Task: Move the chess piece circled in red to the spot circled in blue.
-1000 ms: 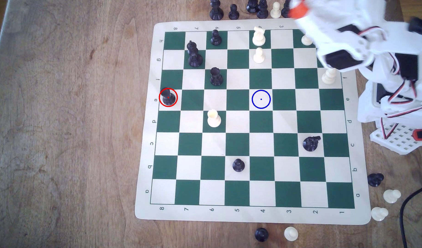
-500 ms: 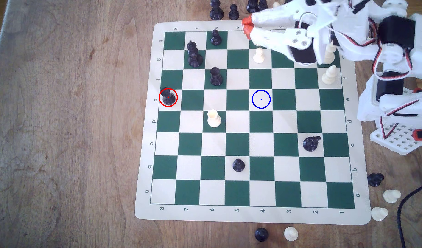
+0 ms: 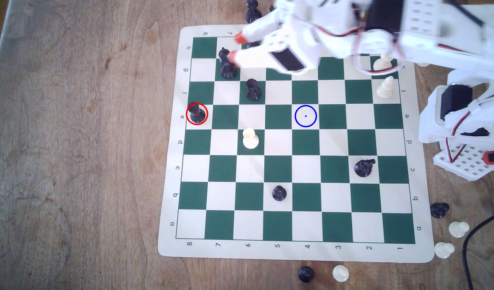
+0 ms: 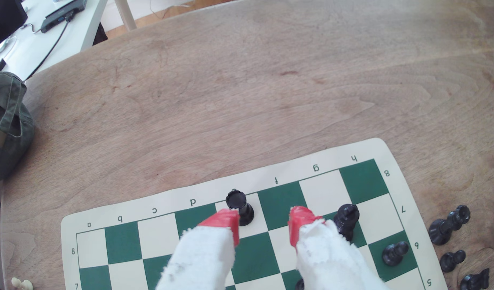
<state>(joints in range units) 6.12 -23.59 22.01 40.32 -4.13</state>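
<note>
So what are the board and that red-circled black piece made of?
The board looks like a thin flexible mat, probably vinyl: rounded corners, printed squares, lying flat on the wooden table. The red-circled black piece looks like moulded plastic with a slight sheen, though that is a guess.

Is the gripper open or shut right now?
Open: the gripper has its red fingertips apart with bare board between them, holding nothing.

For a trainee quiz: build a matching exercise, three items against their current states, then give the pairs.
Items:
1. the circled black piece
2. the blue-ringed square
3. the gripper

States:
A. open, holding nothing
B. bare cream square
C. standing upright at the board's edge in the exterior view's left

Pairs: 1-C, 2-B, 3-A
</note>
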